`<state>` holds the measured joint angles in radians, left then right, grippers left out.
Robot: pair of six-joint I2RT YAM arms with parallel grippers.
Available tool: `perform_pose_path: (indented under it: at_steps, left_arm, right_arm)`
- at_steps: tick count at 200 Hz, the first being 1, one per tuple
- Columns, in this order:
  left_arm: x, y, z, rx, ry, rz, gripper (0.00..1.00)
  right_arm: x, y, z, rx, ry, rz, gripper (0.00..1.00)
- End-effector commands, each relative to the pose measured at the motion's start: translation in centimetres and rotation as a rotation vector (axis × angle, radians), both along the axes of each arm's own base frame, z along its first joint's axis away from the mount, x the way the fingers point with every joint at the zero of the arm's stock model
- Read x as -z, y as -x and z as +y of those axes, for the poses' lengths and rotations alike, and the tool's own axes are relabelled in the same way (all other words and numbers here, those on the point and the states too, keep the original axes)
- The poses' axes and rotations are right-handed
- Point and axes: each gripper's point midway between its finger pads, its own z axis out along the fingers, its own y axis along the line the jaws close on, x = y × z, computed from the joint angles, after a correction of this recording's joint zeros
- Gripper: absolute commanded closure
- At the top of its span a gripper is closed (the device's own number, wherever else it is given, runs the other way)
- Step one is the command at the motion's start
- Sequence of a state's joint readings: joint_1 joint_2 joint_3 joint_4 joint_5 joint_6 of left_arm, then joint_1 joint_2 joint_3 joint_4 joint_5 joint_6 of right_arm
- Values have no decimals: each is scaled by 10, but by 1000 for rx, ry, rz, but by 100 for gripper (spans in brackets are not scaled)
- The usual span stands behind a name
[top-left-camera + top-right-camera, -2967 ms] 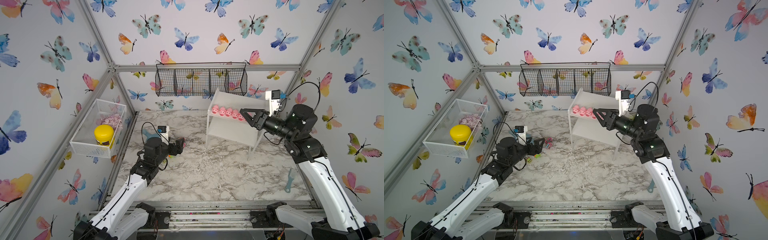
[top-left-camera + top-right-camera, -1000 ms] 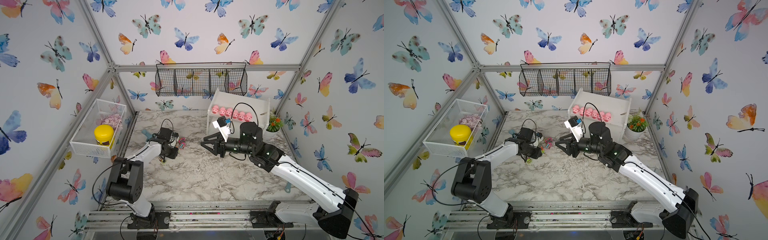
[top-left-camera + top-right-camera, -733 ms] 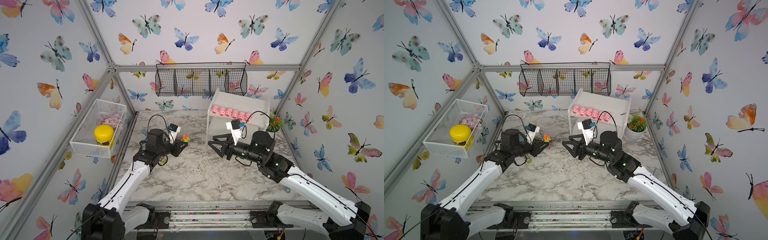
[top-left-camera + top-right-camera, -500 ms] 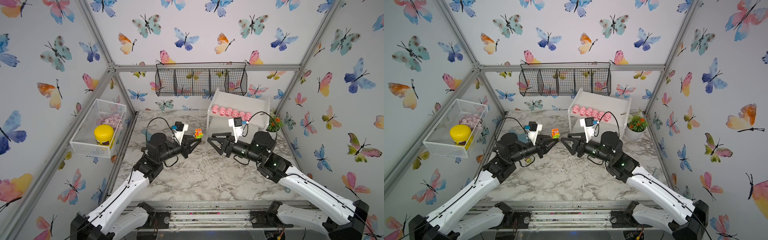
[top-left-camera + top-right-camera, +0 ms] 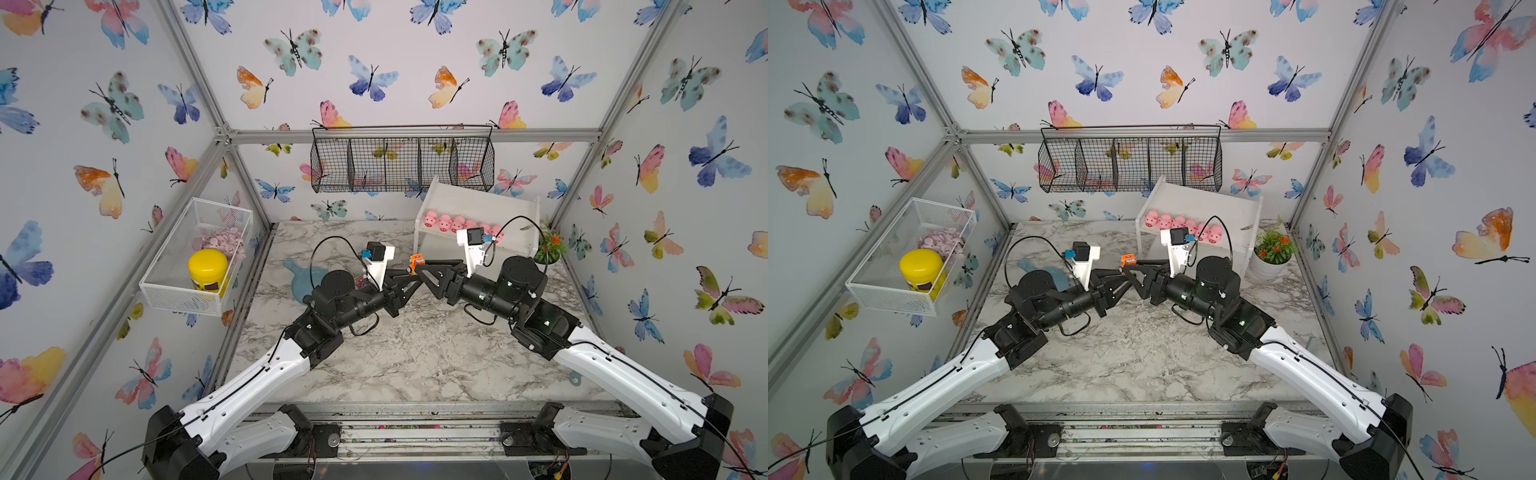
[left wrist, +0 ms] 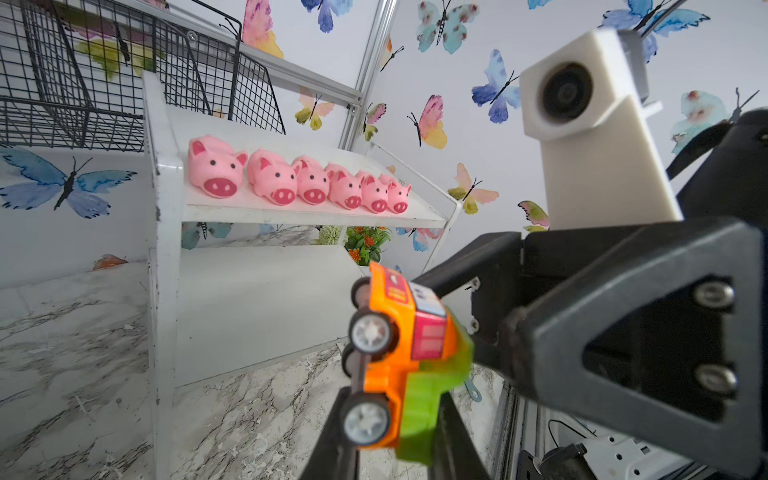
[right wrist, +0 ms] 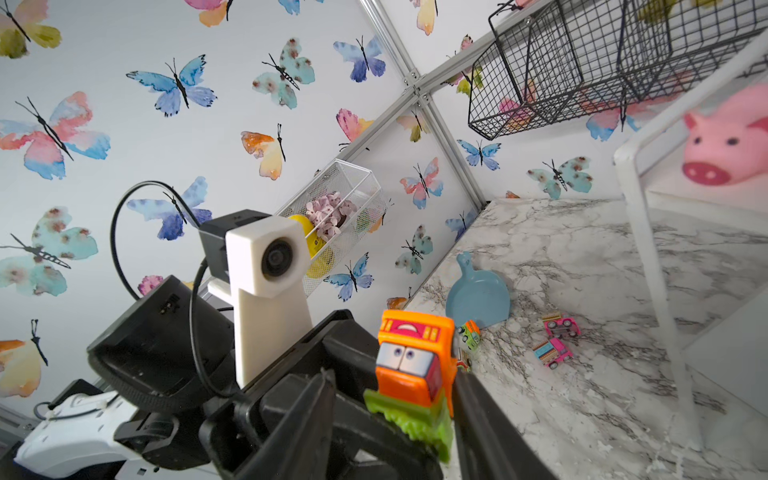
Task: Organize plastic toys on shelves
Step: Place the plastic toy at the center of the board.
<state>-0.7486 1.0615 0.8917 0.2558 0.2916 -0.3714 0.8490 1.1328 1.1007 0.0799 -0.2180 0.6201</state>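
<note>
An orange toy truck [image 5: 416, 262] with a green load bed hangs above the middle of the table, and my left gripper [image 5: 409, 272] is shut on its rear end [image 6: 399, 353]. My right gripper [image 5: 423, 268] faces it from the other side. Its jaws stand open around the truck's cab [image 7: 415, 361]: one finger is right beside the cab, the other a clear gap away. Several pink pigs [image 5: 457, 222] line the upper board of the white shelves [image 5: 486, 203]; the lower board [image 6: 257, 307] is bare. Two pink trucks [image 7: 557, 338] and a green one [image 7: 469, 332] lie on the marble.
A blue pan-shaped dish [image 5: 301, 278] lies at the table's left. A white mesh basket [image 5: 195, 253] with a yellow jar and pale flowers hangs on the left wall. A black wire basket [image 5: 401, 160] hangs above the shelves. A potted plant [image 5: 1273, 249] stands right of the shelves.
My left gripper lifted the orange truck from the table's left side to mid-air at the centre. My right gripper came from the shelves and now straddles the truck.
</note>
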Motion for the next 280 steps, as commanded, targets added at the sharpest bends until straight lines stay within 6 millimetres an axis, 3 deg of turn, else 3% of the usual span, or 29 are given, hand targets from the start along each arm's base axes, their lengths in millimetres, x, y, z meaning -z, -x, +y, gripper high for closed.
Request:
perform_pose_path:
  at_steps: [1,89,148,160,188,219,236,255,280]
  left_arm:
    - [-9,-1,3,-28,17,-10,82]
    - [1,-5,-2,-35,-22,18,81]
    - [5,-3,-6,-11,-40,26,76]
    - [6,-3,-6,-11,-46,26,72]
    - [4,0,3,-34,-50,-4,45]
    - [-1,4,25,-105,-54,-66,26]
    - [6,2,48,-194,-109,-95,19]
    - [25,-9,97,-388,-213,-104,9]
    - [51,-24,173,-656,-295,-59,1]
  right_arm:
    - [-2,-3,5,20,38,-20,53]
    - [7,-19,16,85,147,-33,62]
    - [15,-25,18,106,182,-13,75]
    - [16,-25,17,110,183,-14,76]
    - [16,-23,11,125,164,-16,78]
    - [15,-17,5,121,156,-27,78]
    - [16,-14,-2,121,201,-51,78]
    - [31,-7,-7,83,333,-98,78]
    - [87,5,-8,-45,587,-94,78]
